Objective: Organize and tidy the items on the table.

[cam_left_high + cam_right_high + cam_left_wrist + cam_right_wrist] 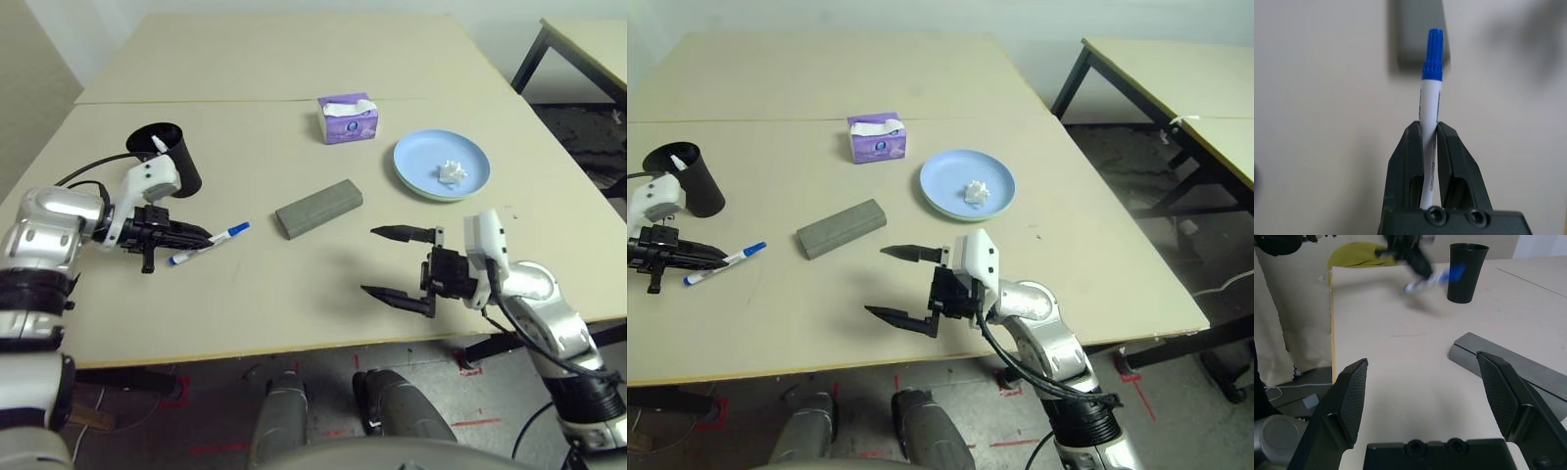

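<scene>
We are holding the blue-capped marker [1429, 105] clamped between the fingers of our left gripper [196, 238], lifted just off the table [294, 304] beside the black cup [168, 157], which is already carrying a white marker (only its tip is showing above the rim). Our right gripper [906, 284] is hanging empty with its jaws spread wide, near the grey glasses case [318, 208]. The crumpled tissue [451, 172] is lying on the blue plate [416, 157], and the purple tissue box [348, 118] is standing behind. We are judging the tidying partly done: this marker is heading for the cup, and the tissue is waiting.
</scene>
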`<move>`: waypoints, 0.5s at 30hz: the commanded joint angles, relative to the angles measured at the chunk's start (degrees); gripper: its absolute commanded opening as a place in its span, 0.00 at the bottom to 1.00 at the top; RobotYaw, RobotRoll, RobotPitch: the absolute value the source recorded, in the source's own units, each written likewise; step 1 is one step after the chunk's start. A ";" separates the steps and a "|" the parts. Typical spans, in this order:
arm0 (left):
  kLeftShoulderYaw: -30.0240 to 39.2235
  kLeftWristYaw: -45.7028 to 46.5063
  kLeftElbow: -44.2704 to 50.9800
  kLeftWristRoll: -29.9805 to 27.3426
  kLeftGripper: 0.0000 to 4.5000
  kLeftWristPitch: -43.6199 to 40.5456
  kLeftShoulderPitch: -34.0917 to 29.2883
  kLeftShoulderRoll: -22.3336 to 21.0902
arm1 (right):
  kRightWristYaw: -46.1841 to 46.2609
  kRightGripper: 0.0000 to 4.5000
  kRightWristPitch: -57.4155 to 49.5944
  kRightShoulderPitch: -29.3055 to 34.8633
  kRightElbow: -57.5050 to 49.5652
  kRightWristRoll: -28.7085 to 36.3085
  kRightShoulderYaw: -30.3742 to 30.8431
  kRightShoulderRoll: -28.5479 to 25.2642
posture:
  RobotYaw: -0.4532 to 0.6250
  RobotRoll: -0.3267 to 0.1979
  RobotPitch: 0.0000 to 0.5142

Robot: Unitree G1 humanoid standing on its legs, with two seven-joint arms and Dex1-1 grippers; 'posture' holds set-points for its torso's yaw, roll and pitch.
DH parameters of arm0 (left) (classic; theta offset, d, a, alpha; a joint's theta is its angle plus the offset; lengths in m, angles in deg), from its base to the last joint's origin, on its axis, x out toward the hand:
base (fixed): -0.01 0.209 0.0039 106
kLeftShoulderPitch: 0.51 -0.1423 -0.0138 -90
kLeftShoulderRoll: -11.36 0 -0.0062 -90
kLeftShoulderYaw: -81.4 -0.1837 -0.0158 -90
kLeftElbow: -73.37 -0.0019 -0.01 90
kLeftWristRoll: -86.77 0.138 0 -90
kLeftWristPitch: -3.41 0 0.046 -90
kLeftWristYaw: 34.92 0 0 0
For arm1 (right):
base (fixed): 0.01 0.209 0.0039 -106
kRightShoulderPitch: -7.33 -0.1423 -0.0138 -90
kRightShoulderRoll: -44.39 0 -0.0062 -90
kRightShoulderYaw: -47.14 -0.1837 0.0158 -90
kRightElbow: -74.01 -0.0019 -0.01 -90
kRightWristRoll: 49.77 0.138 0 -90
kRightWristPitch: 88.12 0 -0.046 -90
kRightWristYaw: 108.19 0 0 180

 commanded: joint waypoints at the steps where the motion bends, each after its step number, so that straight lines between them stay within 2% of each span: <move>1: 7.66 7.27 0.99 -5.49 0.06 -1.97 0.67 2.09 | 0.35 1.00 0.03 -0.10 0.97 0.81 -0.36 0.66 | 0.38 0.62 0.24; 5: 16.07 17.02 1.76 -9.09 0.06 0.61 -0.29 5.28 | 4.49 1.00 -1.01 -1.70 3.05 0.90 -2.82 2.65 | 0.38 0.62 0.25; 8: 19.70 22.82 3.22 -10.10 0.06 2.85 -1.30 7.19 | 6.46 1.00 -1.69 -2.68 4.86 0.97 -4.31 3.35 | 0.39 0.62 0.24; 15: 20.83 30.75 4.64 -9.30 0.06 10.42 -1.36 9.54 | 6.94 1.00 -1.87 -2.94 7.38 -0.44 -4.63 2.46 | 0.40 0.62 0.24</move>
